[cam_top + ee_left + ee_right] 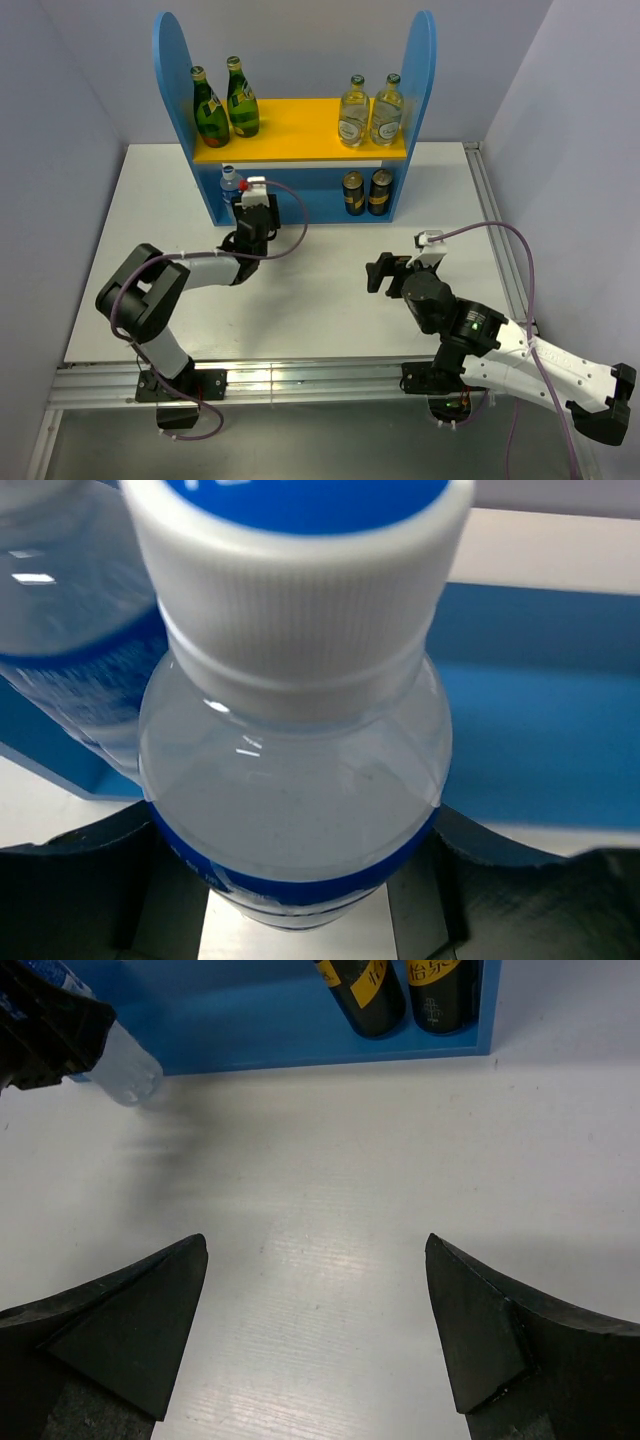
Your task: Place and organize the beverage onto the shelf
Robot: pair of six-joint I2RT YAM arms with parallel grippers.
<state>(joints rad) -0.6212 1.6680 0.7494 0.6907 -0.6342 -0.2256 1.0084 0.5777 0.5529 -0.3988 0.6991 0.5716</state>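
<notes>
One plastic water bottle [295, 780] sits pinched in my left gripper [252, 212] at the lower left of the shelf [172, 70], just beside a second water bottle [70, 670]. It's smooth, rounded plastic under a ribbed white cap, so a careless nudge could topple the neighbour or let this one slip. In front of the shelf, my right gripper [315, 1310] hangs spread and empty.

Shelf [172, 70] at the table's [330, 300] twelve o'clock: on its top board [300, 125] one bottle pair [212, 118] at nine, another pair [353, 120] at three; below, cans [354, 193] at three, water bottle [229, 184] at nine, second water bottle [295, 780] just before it.
</notes>
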